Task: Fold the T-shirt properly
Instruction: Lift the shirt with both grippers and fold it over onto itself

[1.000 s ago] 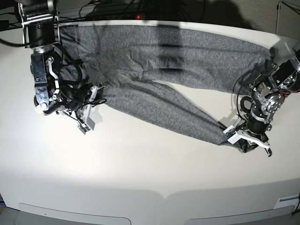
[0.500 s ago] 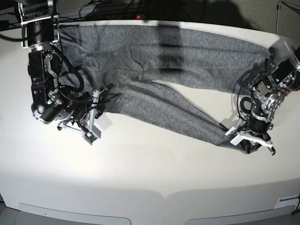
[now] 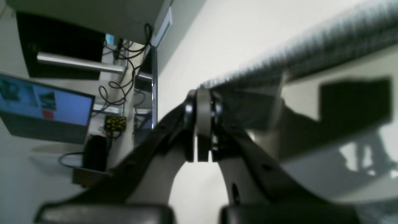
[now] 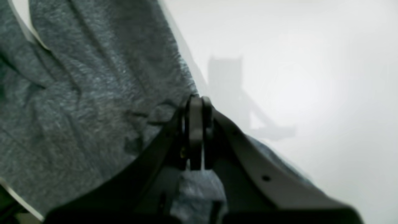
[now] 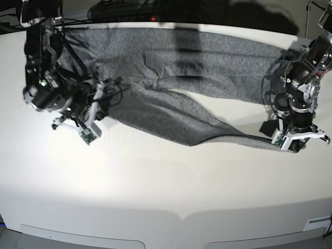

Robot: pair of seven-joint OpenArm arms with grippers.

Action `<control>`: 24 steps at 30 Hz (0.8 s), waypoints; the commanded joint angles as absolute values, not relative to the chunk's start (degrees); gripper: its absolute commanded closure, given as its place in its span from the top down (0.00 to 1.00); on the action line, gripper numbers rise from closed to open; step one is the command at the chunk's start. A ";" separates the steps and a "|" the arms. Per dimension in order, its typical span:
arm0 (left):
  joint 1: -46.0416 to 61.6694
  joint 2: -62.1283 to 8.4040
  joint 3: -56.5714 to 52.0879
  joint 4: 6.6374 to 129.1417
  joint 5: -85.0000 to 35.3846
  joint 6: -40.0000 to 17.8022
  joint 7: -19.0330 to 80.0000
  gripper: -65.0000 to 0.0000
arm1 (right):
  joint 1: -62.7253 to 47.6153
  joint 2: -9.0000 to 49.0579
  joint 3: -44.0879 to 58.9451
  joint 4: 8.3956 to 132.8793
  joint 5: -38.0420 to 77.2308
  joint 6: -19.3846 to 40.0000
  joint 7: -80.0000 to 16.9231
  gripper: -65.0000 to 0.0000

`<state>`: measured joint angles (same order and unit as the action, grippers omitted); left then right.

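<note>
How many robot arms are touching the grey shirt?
2. The right gripper pinches the T-shirt at its left edge in the base view. The left gripper pinches the end of the sleeve at that view's right. Both sets of fingers are shut on the fabric.

The left tool has swung round and moved up and away from the tabletop's front edge, pulling the T-shirt sleeve end with it. The sleeve behind this tool now lies thin and stretched, with a sharper bend. The right tool has moved up a little, and the cloth beside it is bunched more
</note>
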<state>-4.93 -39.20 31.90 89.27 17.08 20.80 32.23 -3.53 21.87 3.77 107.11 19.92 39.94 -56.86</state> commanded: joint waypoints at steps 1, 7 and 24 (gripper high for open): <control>-4.67 -40.05 30.63 92.58 18.63 21.21 32.03 0.00 | -3.92 22.57 5.30 109.60 21.37 40.00 -55.92 0.00; 0.73 -40.05 29.65 101.49 21.21 20.56 35.75 0.00 | -9.91 22.57 11.62 117.64 24.12 40.00 -56.16 0.00; 11.66 -40.07 29.65 113.78 29.41 19.25 46.61 0.00 | -21.50 24.47 24.91 124.44 29.36 40.00 -58.85 0.00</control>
